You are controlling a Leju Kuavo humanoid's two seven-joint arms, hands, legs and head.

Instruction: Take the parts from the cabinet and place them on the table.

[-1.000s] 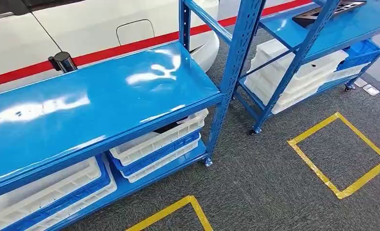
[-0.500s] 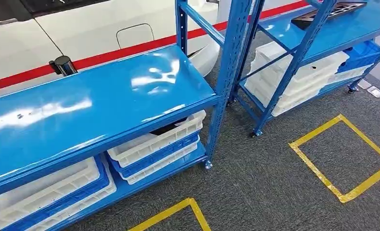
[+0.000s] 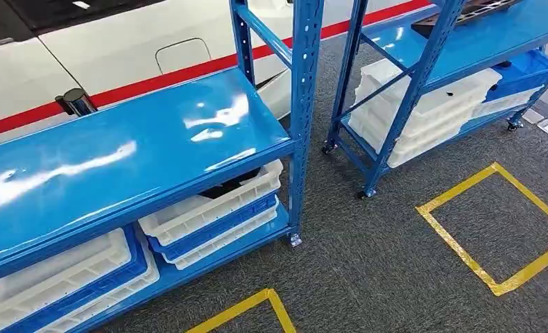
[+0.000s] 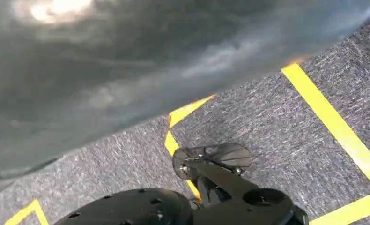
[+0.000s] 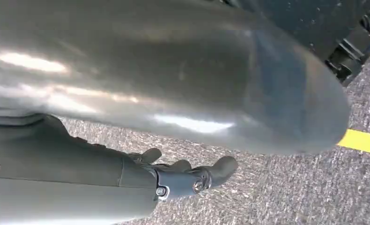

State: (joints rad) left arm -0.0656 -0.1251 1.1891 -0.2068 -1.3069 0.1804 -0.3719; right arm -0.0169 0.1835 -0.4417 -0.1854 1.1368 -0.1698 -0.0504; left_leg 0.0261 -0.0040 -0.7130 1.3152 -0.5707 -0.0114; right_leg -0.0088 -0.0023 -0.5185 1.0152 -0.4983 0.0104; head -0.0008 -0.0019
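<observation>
Seeing white crates [image 3: 209, 205] stacking under blue shelf [image 3: 132, 149], contents unclear. Right hand [image 5: 183, 176] hanging, fingers apart, holding nothing. Can't tell left hand's state.

Near cabinet [image 3: 295, 104]: blue steel shelving on castors, glossy shelf top, perforated uprights. Lower shelf holds stacked white and blue trays [image 3: 212, 215]; dark part [image 3: 229, 186] lies in top tray, half hidden under shelf edge. Far cabinet [image 3: 410, 90]: same build, stands just beyond and to right, white bins stacked below; dark flat part [image 3: 476, 10] lies on its upper shelf, cut by frame edge.
</observation>
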